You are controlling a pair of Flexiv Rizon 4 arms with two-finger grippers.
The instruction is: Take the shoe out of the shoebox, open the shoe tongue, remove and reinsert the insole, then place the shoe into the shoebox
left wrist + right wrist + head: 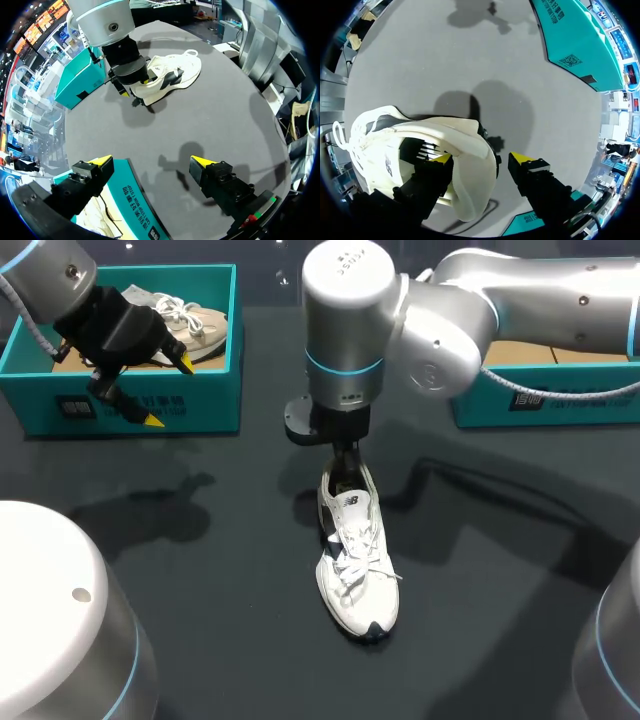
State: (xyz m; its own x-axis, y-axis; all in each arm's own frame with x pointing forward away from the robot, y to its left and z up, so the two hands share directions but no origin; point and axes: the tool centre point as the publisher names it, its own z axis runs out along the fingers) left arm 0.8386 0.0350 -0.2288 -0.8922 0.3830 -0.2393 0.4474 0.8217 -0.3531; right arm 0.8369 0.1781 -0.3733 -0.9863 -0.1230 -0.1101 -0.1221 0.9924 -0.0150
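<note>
The left box (140, 405) holds a second shoe (195, 325). The right box (500, 405) shows only brown floor behind the right arm. The shoe (355, 560) lies mid-table (200, 570), toe toward the near edge, with bare tabletop all round it. The right gripper (481, 160) stands spread at its heel, one finger inside the collar and the other outside, gripping nothing. The left gripper (151, 161) hangs wide apart and empty over the left box's front wall.
</note>
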